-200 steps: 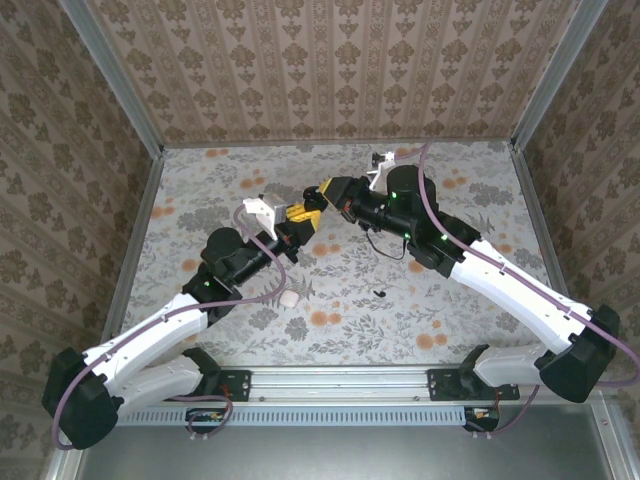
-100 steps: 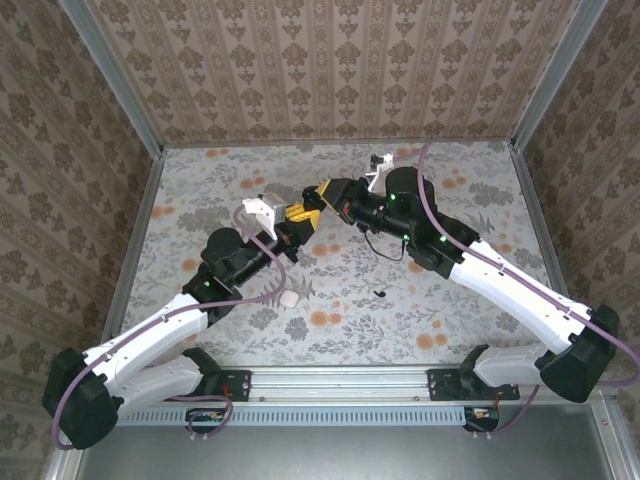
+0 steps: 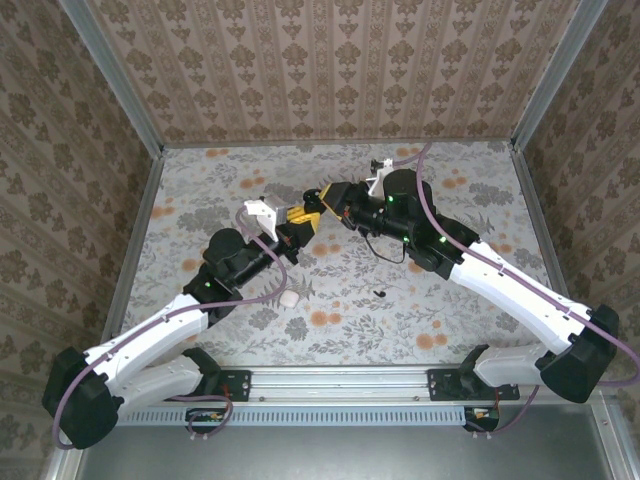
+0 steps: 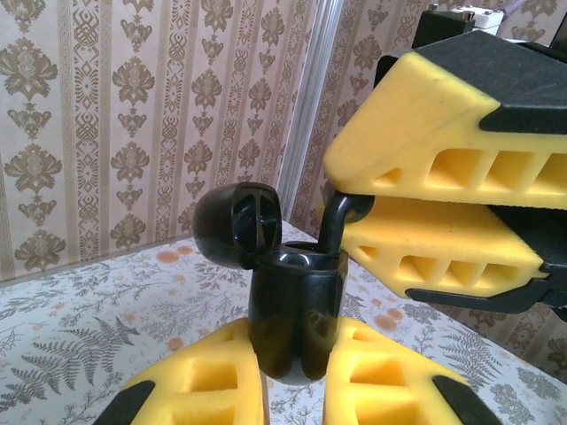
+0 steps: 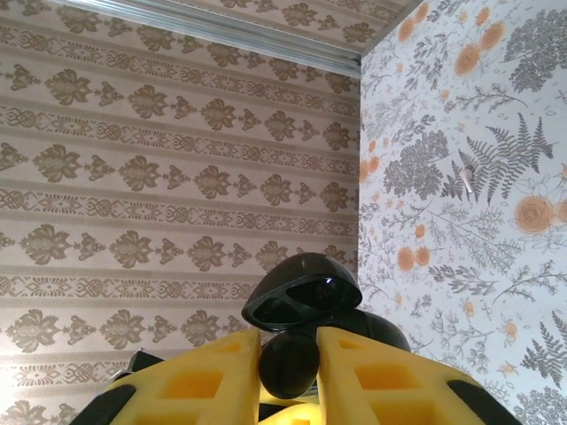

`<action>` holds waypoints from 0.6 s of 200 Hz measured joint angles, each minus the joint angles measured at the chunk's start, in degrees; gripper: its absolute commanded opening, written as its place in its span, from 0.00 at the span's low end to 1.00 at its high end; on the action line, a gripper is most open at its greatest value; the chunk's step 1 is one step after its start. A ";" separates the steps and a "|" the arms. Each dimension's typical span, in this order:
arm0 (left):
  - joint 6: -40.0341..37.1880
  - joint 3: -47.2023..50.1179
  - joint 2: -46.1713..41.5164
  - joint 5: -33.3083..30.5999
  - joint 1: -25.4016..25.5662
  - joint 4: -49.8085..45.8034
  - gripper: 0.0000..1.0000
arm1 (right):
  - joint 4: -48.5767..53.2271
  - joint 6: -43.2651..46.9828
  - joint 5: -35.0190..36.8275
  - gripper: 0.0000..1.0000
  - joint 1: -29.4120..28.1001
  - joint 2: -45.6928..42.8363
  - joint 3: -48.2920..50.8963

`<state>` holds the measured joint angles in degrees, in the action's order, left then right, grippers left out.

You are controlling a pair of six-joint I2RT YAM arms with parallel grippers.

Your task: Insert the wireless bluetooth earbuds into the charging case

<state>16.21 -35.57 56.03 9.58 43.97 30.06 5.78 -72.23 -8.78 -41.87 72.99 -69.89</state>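
The charging case [image 4: 294, 305] stands in the left gripper [image 4: 294, 381], its lid [image 4: 237, 224] tipped back to the left. Just above, the right gripper [image 5: 289, 354] has an earbud [image 4: 333, 220] at the case's open top. A second earbud [image 3: 380, 293] lies on the table [image 3: 200, 190], right of a pebble [image 3: 289, 297]

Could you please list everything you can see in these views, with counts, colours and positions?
charging case: one, black, lid open, held between the left fingers, above the table.
held earbud: one, black, between the right fingers, stem at the case's open top.
loose earbud: one, black speck, lying near the table's middle.
white pebble: one, white, on the table beside the left arm.
table: one, floral grey and orange.
left fingers: two, yellow, shut on the case.
right fingers: two, yellow, opening around the held earbud.
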 measured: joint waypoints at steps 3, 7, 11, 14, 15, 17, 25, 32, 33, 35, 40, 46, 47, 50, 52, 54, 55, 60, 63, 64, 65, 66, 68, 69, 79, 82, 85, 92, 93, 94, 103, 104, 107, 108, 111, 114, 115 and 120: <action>0.00 0.00 0.00 0.02 0.00 -0.02 0.00 | 0.11 0.02 0.02 0.27 0.00 -0.02 0.00; 0.00 0.00 0.00 0.02 0.00 -0.07 0.00 | 0.26 0.02 0.04 0.27 0.00 -0.04 0.00; 0.00 0.02 0.02 0.02 0.00 -0.11 0.00 | 0.37 0.07 0.13 0.28 -0.02 -0.07 -0.02; 0.00 0.04 0.02 0.02 0.00 -0.11 0.00 | 0.48 0.07 0.17 0.28 -0.02 -0.07 -0.02; 0.00 0.04 0.02 0.02 0.00 -0.13 0.00 | 0.48 0.07 0.17 0.28 -0.02 -0.07 -0.02; 0.00 0.04 0.02 0.02 0.00 -0.15 0.00 | 0.52 0.15 0.17 0.29 -0.04 -0.07 -0.02; 0.00 0.09 0.02 0.04 0.00 -0.24 0.00 | 0.70 0.22 0.20 0.29 -0.04 -0.09 -0.02; 0.00 0.11 0.02 0.02 0.00 -0.31 0.00 | 0.83 0.26 0.22 0.30 -0.04 -0.11 -0.04; 0.00 0.11 0.02 0.02 0.00 -0.28 0.00 | 0.85 0.26 0.22 0.30 -0.04 -0.11 -0.04; 0.00 0.13 0.02 0.02 0.00 -0.28 0.00 | 0.87 0.26 0.22 0.30 -0.04 -0.11 -0.04; 0.00 0.20 0.02 0.02 0.00 -0.31 0.00 | 0.92 0.35 0.22 0.31 -0.04 -0.11 -0.04; 0.00 0.24 0.02 0.02 0.00 -0.28 0.00 | 1.11 0.42 0.22 0.32 -0.04 -0.11 -0.13; 0.00 0.24 0.02 0.04 0.00 -0.28 0.00 | 1.14 0.42 0.22 0.32 -0.04 -0.09 -0.13; 0.00 0.24 0.02 0.04 0.00 -0.33 0.00 | 1.25 0.44 0.24 0.32 -0.04 -0.11 -0.15; 0.00 0.24 0.02 0.04 0.00 -0.33 0.00 | 1.31 0.44 0.24 0.32 -0.04 -0.09 -0.15; 0.00 0.24 0.02 0.04 0.00 -0.35 0.00 | 1.33 0.46 0.22 0.32 -0.04 -0.09 -0.15; 0.00 0.24 0.02 0.07 0.00 -0.35 0.00 | 1.36 0.46 0.24 0.32 -0.04 -0.09 -0.17; 0.00 0.24 0.02 0.09 0.00 -0.39 0.00 | 1.51 0.50 0.22 0.33 -0.04 -0.09 -0.24; 0.00 0.24 0.02 0.11 0.00 -0.42 0.00 | 1.64 0.55 0.24 0.33 -0.04 -0.09 -0.33; 0.00 0.24 0.02 0.13 0.00 -0.42 0.00 | 1.68 0.57 0.24 0.33 -0.04 -0.09 -0.35; 0.00 0.24 0.02 0.15 0.00 -0.44 0.00 | 1.77 0.63 0.24 0.33 -0.04 -0.09 -0.39; 0.00 0.24 0.02 0.15 0.00 -0.44 0.00 | 1.79 0.63 0.24 0.33 -0.04 -0.09 -0.42; 0.00 0.24 0.02 0.20 0.00 -0.44 0.00 | 1.92 0.66 0.24 0.33 -0.04 -0.09 -0.48; 0.00 0.24 0.02 0.22 0.00 -0.44 0.00 | 1.99 0.72 0.24 0.33 -0.04 -0.09 -0.50; 0.00 0.24 0.02 0.26 0.00 -0.39 0.00 | 2.43 1.18 0.24 0.34 -0.04 -0.09 -0.81; 0.00 0.24 0.02 0.26 0.00 -0.39 0.00 | 2.64 1.36 0.24 0.34 -0.04 -0.09 -0.96; -0.02 0.24 0.02 0.31 0.00 -0.37 0.00 | 2.86 1.53 0.24 0.34 -0.04 -0.07 -1.09; -0.02 0.24 0.02 0.46 0.00 -0.28 0.00 | 3.43 1.77 0.24 0.34 -0.04 -0.02 -1.44; 0.00 0.24 0.02 0.46 0.00 -0.24 0.00 | 3.45 1.77 0.22 0.34 -0.04 -0.02 -1.46; -0.02 0.24 0.02 0.46 0.00 -0.24 0.00 | 3.54 1.81 0.24 0.34 -0.04 -0.02 -1.53; -0.02 0.24 0.02 0.63 0.00 -0.04 0.00 | 4.13 2.23 0.22 0.34 -0.04 0.02 -1.95; 0.00 0.24 0.02 0.66 0.00 -0.04 0.00 | 4.17 2.23 0.22 0.34 -0.04 0.02 -1.99; -0.02 0.24 0.02 0.68 0.00 -0.02 0.00 | 4.46 2.51 0.22 0.34 -0.04 0.07 -2.21; 0.00 0.24 0.02 0.68 0.00 0.00 0.00 | 4.52 2.58 0.22 0.34 -0.04 0.09 -2.25; 0.00 0.24 0.02 0.70 0.00 0.00 0.00 | 4.79 2.69 0.22 0.34 -0.04 0.11 -2.43; -0.02 0.24 0.02 0.72 0.00 0.02 0.00 | 5.05 2.97 0.24 0.34 -0.04 0.13 -2.60; -0.02 0.24 0.02 0.74 0.00 0.04 0.00 | 5.09 3.02 0.22 0.34 -0.04 0.15 -2.64; -0.02 0.24 0.02 0.90 0.00 0.09 0.00 | 5.53 3.23 0.22 0.34 -0.07 0.22 -2.89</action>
<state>16.19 -35.33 56.05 10.48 43.97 30.15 11.31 -68.99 -8.56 -41.93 73.21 -72.77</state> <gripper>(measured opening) 0.148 0.340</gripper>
